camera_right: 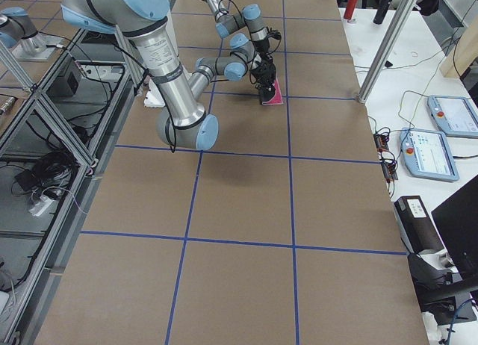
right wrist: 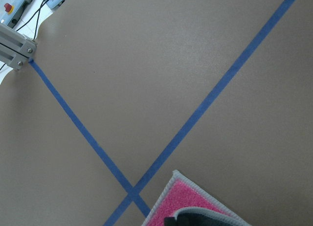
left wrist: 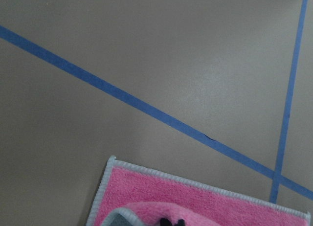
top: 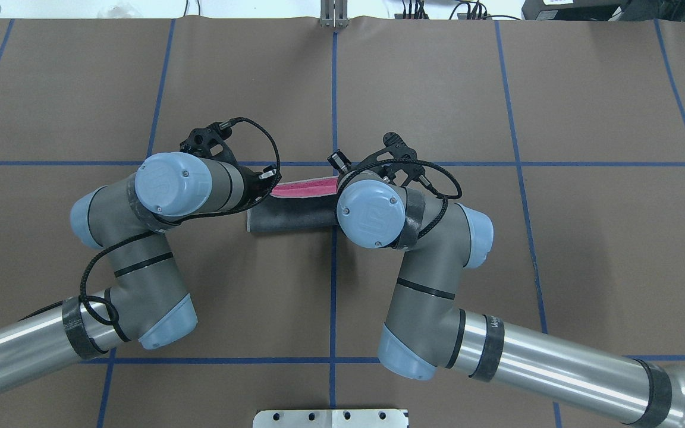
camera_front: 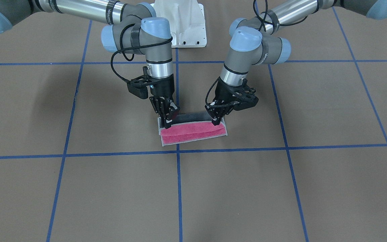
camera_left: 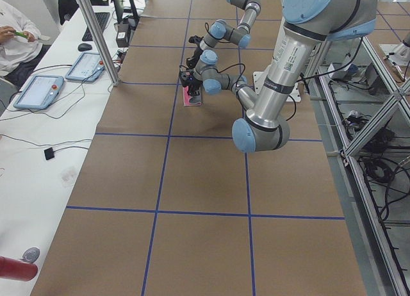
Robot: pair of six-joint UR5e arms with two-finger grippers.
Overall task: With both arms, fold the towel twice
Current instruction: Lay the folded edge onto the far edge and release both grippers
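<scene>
The towel lies near the table's middle, partly folded: a pink strip [camera_front: 193,132] faces the front camera and the dark grey face [camera_front: 193,117] is rolled over behind it. From overhead the grey fold [top: 292,217] lies nearer the robot and the pink [top: 304,189] beyond it. My left gripper [camera_front: 217,122] is shut on the towel's lifted edge at one end. My right gripper [camera_front: 167,123] is shut on the same edge at the other end. Both hold it low over the pink face. The left wrist view shows the pink corner [left wrist: 195,201], and the right wrist view shows the other [right wrist: 188,199].
The brown table cover [camera_front: 79,188] carries blue tape grid lines [camera_front: 178,188]; one crossing lies just in front of the towel. The white pedestal base [camera_front: 183,23] stands behind the arms. Operator desks with tablets [camera_left: 38,91] run along the far table edge.
</scene>
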